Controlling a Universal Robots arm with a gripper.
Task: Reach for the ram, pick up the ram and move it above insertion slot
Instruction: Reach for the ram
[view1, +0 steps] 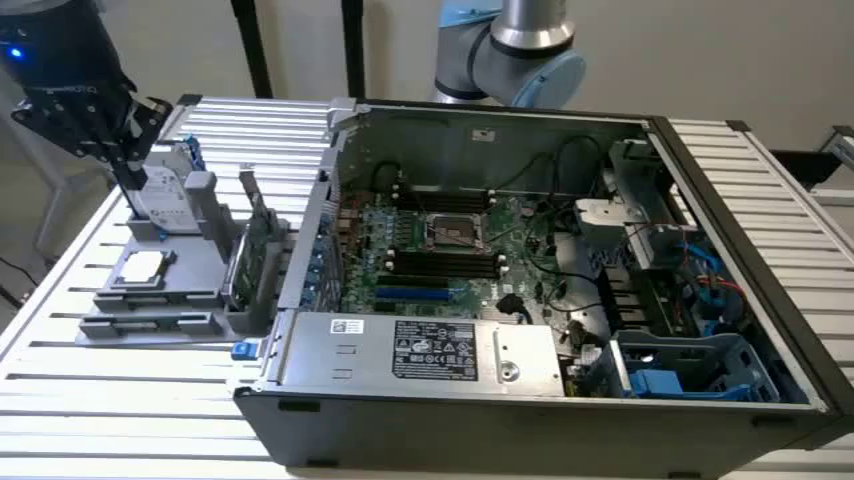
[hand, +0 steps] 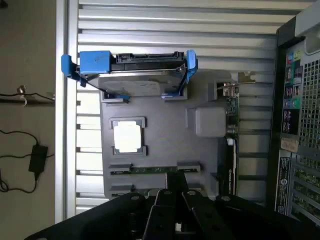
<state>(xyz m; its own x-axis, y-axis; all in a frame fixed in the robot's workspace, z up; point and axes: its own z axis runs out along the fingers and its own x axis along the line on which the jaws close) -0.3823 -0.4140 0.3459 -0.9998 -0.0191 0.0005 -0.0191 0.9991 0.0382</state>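
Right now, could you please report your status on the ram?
Gripper above parts tray. Ram seated there, not lifted. Hard drive on same tray.

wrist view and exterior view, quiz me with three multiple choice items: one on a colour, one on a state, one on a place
1. The hard drive has rails of which colour?
A red
B blue
C yellow

2. The computer case is:
A open, with no panel over it
B shut by a panel
C wrapped in foil

3. The ram sits:
A inside the computer case
B on the hard drive
C in a slot of the gray tray

Key:
1 B, blue rails clasp both ends of the drive.
2 A, the motherboard shows inside.
3 C, the thin green stick lies in a slot of the tray.
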